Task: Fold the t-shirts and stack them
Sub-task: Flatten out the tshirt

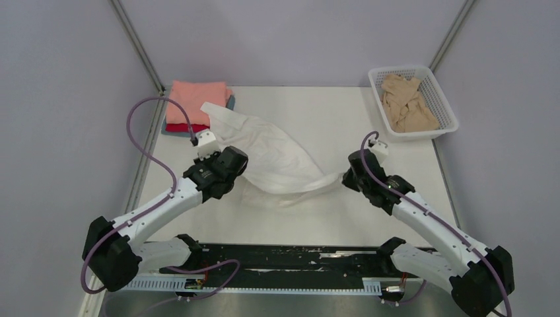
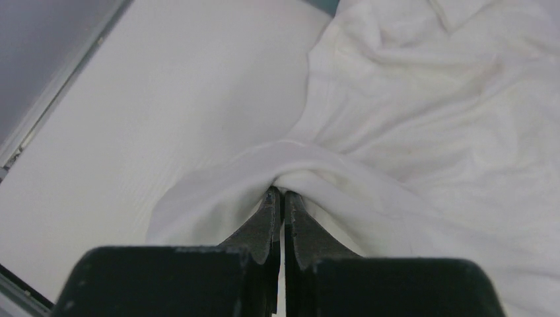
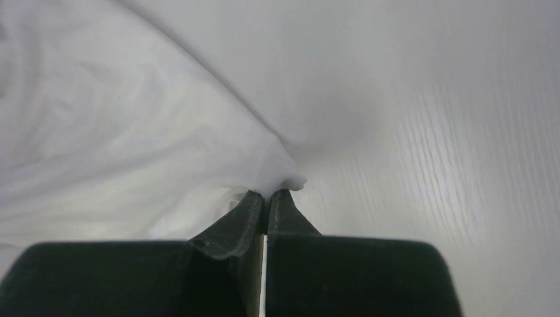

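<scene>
The white t-shirt [image 1: 274, 155] lies crumpled across the middle of the table, stretched between my two grippers. My left gripper [image 1: 239, 173] is shut on its left edge; in the left wrist view [image 2: 282, 191] the cloth [image 2: 409, 132] bunches over the closed fingertips. My right gripper [image 1: 345, 179] is shut on its right corner; in the right wrist view [image 3: 268, 193] a pinched tip of the shirt [image 3: 119, 132] sticks out above the fingertips. A salmon-pink folded shirt [image 1: 197, 100] tops a stack at the back left, over red [image 1: 188, 127] and grey-blue [image 1: 230, 103] ones. A beige shirt [image 1: 406, 102] lies crumpled in the basket.
The white plastic lattice basket [image 1: 444, 99] stands at the back right corner. The white tabletop [image 1: 330, 112] shows bare behind the shirt. A purple cable [image 1: 148, 155] loops over the left arm. A black rail [image 1: 284, 254] runs along the near edge between the arm bases.
</scene>
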Motion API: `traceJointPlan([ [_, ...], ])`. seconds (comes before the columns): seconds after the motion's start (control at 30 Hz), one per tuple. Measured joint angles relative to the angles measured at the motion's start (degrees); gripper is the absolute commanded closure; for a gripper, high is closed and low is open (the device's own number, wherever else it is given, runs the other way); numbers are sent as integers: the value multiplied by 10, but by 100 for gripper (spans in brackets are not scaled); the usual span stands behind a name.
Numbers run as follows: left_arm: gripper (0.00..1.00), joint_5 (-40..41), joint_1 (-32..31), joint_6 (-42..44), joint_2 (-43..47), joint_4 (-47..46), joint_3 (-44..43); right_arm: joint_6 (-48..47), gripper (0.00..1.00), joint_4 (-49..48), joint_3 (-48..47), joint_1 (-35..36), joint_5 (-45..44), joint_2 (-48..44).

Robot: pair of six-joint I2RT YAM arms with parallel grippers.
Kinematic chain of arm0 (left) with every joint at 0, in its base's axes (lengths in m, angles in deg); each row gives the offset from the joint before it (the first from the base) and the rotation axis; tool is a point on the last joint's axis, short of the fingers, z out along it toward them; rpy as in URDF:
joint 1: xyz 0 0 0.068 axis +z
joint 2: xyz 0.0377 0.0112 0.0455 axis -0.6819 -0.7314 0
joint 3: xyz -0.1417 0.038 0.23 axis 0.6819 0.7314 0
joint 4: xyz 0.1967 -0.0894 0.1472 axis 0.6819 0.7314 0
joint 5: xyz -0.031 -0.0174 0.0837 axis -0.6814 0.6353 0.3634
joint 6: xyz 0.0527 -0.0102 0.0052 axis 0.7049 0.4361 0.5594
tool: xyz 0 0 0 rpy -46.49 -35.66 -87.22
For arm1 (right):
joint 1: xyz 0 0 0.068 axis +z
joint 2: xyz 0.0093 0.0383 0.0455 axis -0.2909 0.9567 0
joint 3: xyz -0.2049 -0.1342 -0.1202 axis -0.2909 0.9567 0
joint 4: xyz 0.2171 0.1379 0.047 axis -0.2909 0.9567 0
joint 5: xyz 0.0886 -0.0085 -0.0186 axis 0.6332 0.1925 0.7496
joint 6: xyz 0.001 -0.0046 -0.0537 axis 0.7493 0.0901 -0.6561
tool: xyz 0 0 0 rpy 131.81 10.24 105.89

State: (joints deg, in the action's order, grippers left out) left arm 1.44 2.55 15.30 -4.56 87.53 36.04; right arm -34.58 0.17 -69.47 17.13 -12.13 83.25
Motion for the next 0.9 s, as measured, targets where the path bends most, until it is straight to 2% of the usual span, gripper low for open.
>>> traceJointPlan([
  [0.1,100,26,26,41,-2,-23,-43,-42,100,-80,-57,-19,-31,0],
  [0.27,100,78,37,161,17,-100,-125,-114,100,-160,-148,-43,-60,-6],
  [0.4,100,38,38,318,103,-209,-133,-171,100,-195,-209,-46,-63,-33],
  [0.5,100,-25,37,398,159,-241,-172,-206,100,-202,-249,-46,-50,-69],
  [0.6,100,-125,38,459,200,-252,-247,-231,100,-204,-289,-46,-26,-109],
  [0.9,100,-486,37,523,239,-191,-509,-266,100,-206,-420,-46,89,-195],
])
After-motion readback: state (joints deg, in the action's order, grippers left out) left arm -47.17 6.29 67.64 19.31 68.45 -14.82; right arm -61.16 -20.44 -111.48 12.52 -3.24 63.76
